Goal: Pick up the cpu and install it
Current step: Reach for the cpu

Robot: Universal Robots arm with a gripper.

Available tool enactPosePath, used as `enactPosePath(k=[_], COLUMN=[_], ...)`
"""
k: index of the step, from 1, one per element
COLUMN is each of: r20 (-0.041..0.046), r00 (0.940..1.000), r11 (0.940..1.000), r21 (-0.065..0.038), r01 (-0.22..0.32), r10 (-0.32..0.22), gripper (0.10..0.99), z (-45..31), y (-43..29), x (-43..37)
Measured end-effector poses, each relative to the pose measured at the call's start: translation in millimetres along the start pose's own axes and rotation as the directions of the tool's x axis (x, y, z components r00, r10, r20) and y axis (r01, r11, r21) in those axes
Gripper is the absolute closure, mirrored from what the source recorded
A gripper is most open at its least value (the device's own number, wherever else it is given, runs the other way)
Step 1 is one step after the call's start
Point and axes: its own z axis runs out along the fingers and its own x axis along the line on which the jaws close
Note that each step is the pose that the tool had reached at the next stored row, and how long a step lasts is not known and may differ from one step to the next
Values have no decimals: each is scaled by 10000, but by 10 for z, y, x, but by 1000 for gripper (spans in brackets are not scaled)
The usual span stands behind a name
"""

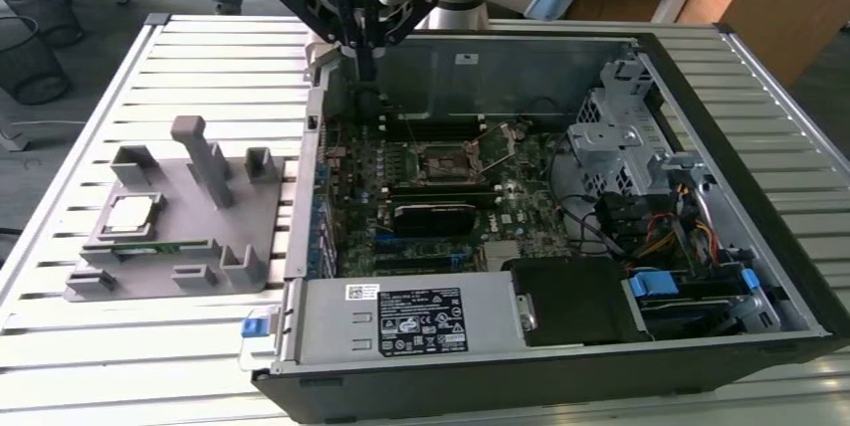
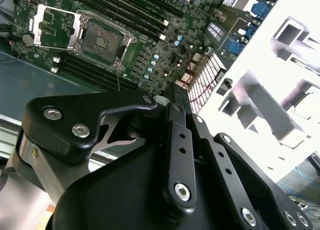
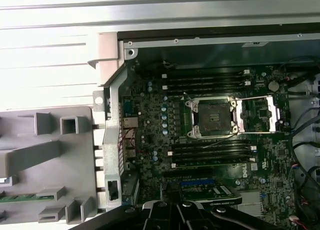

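Note:
The cpu (image 1: 129, 215), a flat square chip with a shiny silver top, lies in a pocket of the grey holder (image 1: 253, 267) on the slatted table, at the exterior view's left. My gripper (image 1: 364, 74) hangs over the back left corner of the open computer case, well away from the cpu, with its fingers shut and nothing between them. The empty cpu socket (image 1: 445, 160) sits in the middle of the motherboard, in both wrist views too (image 2: 102, 39) (image 3: 214, 117), with its metal cover plate (image 3: 260, 115) flipped open. The black gripper body (image 2: 175, 155) blocks much of the second wrist view.
The case's metal wall (image 1: 314, 147) stands between the holder and the motherboard. A green memory stick (image 1: 159, 247) lies in the holder below the cpu. A black card (image 1: 439, 215), a drive cage (image 1: 618, 127) and cables (image 1: 664, 237) crowd the case. Tall posts (image 1: 199, 152) rise from the holder.

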Motion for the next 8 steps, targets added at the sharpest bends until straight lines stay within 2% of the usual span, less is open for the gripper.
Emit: enactPosePath(k=[8], r20=[0], r00=[10000], r11=[10000], r21=[0], r01=[-1], r10=[1], gripper=[980], z=[1], y=[-4], x=[47])
